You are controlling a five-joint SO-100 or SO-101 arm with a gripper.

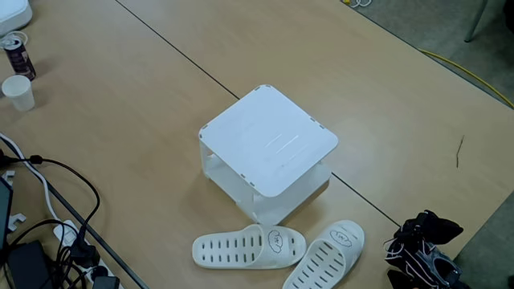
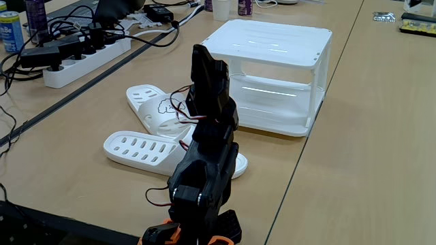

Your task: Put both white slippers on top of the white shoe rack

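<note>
The white shoe rack (image 1: 269,144) (image 2: 272,44) stands in the middle of the table with nothing on its flat top. Both white slippers lie sole-down on the table just in front of it, side by side. One slipper (image 1: 249,245) (image 2: 158,107) lies nearer the cables, the other slipper (image 1: 325,255) (image 2: 139,148) closer to the arm. The black arm (image 1: 422,245) (image 2: 208,146) is folded on itself near the table edge and partly covers the slippers in a fixed view. Its gripper is lost in the dark mass; I cannot make out the fingers.
A paper cup (image 1: 18,92) and a can (image 1: 16,52) stand at the far left. Black cables (image 1: 48,233) and a white power strip (image 2: 82,58) run along that side. The table edge (image 1: 482,233) runs just behind the arm.
</note>
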